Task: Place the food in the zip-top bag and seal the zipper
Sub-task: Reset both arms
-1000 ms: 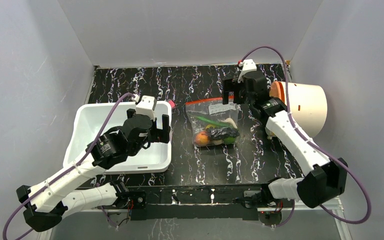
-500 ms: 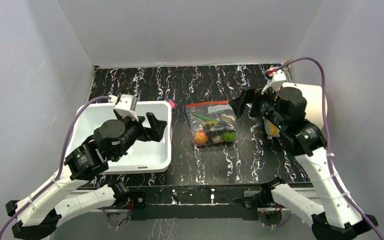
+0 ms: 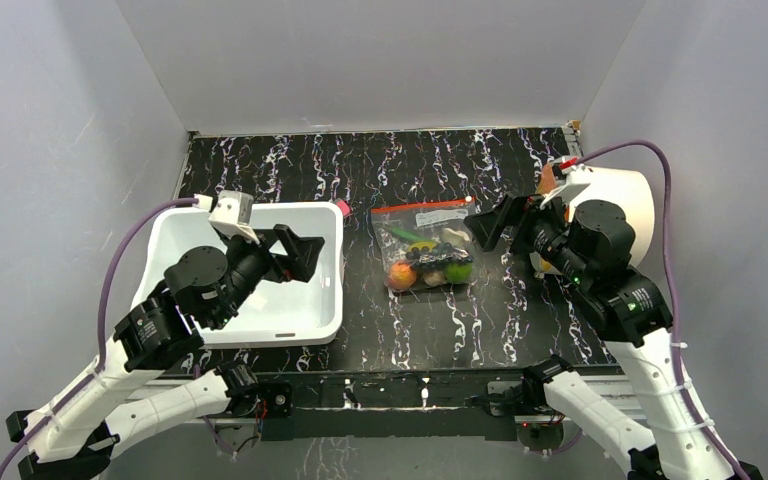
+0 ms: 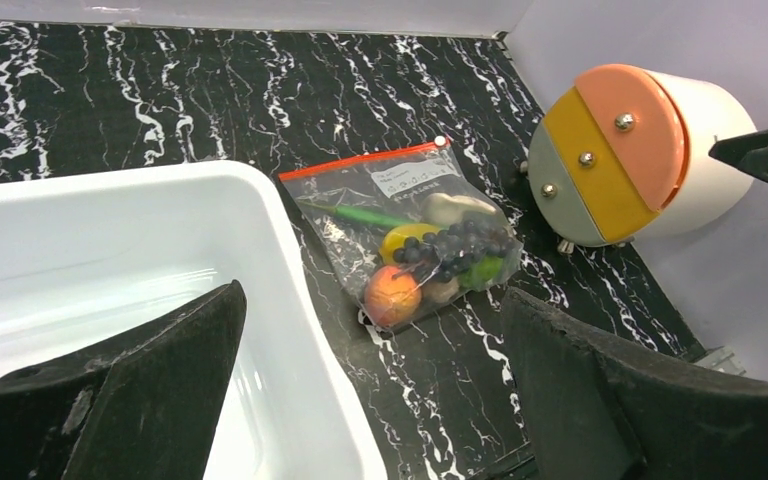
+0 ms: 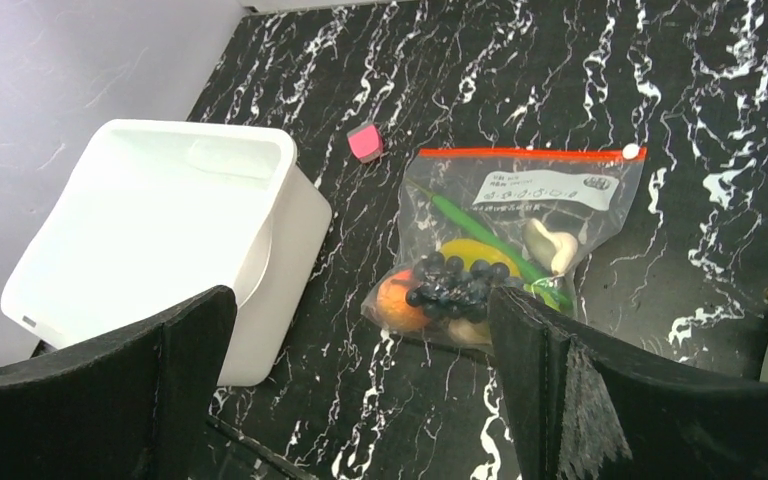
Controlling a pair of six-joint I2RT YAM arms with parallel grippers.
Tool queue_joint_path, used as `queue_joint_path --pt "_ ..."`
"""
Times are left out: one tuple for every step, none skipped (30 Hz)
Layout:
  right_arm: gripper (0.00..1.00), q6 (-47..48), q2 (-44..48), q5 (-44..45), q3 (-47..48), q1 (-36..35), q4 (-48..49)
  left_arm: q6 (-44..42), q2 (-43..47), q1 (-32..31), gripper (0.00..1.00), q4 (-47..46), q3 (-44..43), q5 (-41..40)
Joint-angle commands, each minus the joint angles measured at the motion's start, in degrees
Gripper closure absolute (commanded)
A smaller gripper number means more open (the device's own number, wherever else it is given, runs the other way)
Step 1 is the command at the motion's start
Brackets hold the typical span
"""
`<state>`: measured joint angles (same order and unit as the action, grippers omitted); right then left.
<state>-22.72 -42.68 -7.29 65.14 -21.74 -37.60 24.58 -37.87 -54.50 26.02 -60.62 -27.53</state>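
The clear zip-top bag [image 3: 428,246] lies flat at the centre of the black marbled table [image 3: 360,170] in the overhead view. It sits between the white bin [image 3: 332,300] at left and a white cylinder with an orange end [image 3: 615,205] at right. The food shows through the plastic: an orange ball [image 5: 397,298] at the bag's lower left, a yellow banana-like piece [image 5: 480,255], a long green pod [image 5: 465,225], a beige garlic [image 5: 550,245], a green ball [image 3: 457,270] and a cluster of dark grapes [image 5: 455,280], most of it pressed together in the lower half. The zipper [image 3: 422,206] runs straight along the bag's upper edge, its small white tip at the right end; whether it is pressed fully closed cannot be told. The left gripper [image 3: 310,258] hangs over the bin's right side with fingers wide apart and nothing between them. The right gripper [image 3: 500,232] hovers just right of the bag, its fingers likewise spread and empty. A small pink block [image 5: 365,142] sits off the bin's upper right corner.
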Motion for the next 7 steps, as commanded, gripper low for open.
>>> queue_joint_path --pt "0.02 -2.1 0.8 0.5 -0.7 0.1 1.3 0.8 0.1 0.2 0.02 2.1 -0.4 -3.8" --pt "0.02 -2.1 0.8 0.4 -0.8 0.1 1.2 0.8 0.1 0.2 0.02 2.4 -0.3 -4.3" --pt "0.02 -2.1 0.9 0.3 -0.9 0.1 1.0 1.2 0.1 0.1 0.02 2.8 -0.3 -4.9" --pt "0.02 -2.2 1.0 0.3 -1.2 0.1 1.0 1.5 0.0 0.1 0.02 3.2 -0.2 -5.4" --pt "0.02 -2.2 1.1 0.4 -1.3 0.1 1.0 1.9 -0.2 0.1 0.02 3.6 -0.3 -6.3" --pt "0.02 -2.4 1.1 0.4 -1.6 0.0 1.0 1.9 -0.3 0.2 0.02 3.9 -0.4 -6.4" --pt "0.02 -2.6 1.1 0.2 -1.8 0.1 1.0 1.5 -0.3 0.1 0.01 4.0 -0.3 -6.2"
